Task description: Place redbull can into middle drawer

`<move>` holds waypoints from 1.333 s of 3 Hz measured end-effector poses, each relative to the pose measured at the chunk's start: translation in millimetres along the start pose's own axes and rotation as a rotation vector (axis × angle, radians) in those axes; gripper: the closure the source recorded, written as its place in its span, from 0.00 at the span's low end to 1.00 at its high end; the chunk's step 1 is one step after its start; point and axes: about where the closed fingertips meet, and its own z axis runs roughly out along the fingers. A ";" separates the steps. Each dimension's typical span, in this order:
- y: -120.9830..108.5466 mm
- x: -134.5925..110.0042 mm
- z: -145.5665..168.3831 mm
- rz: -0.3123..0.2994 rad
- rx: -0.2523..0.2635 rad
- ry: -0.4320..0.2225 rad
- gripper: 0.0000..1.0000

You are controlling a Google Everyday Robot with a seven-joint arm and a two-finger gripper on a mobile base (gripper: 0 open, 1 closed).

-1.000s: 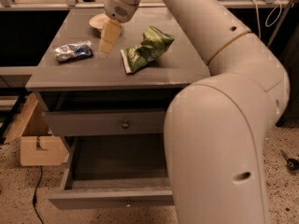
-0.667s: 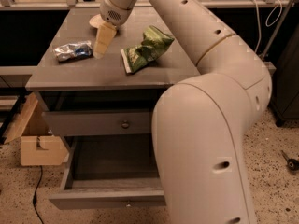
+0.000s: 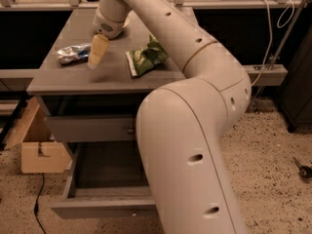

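The redbull can, silver with blue patches, lies on its side at the left of the grey cabinet top. My gripper hangs just right of the can, close to it, low over the top, holding nothing that I can see. The middle drawer is pulled out at the bottom, with its small pale knob at the front. Its inside shows nothing in it. My arm hides the drawer's right part.
A green-and-white snack bag lies on the top to the right of the gripper. A shut drawer front with a dark knob sits above the open one. A cardboard box stands on the floor at the left.
My gripper has moved left and toward the front of the cabinet top, ending closer to the can. The can, the bag and the drawer have not moved.
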 end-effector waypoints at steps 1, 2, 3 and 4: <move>-1.8 -10.2 15.6 -0.013 -0.012 -0.009 0.00; -1.9 -22.7 26.1 -0.053 -0.029 -0.029 0.00; 2.8 -32.3 36.5 -0.096 -0.067 -0.047 0.00; 8.6 -37.0 47.0 -0.121 -0.110 -0.061 0.00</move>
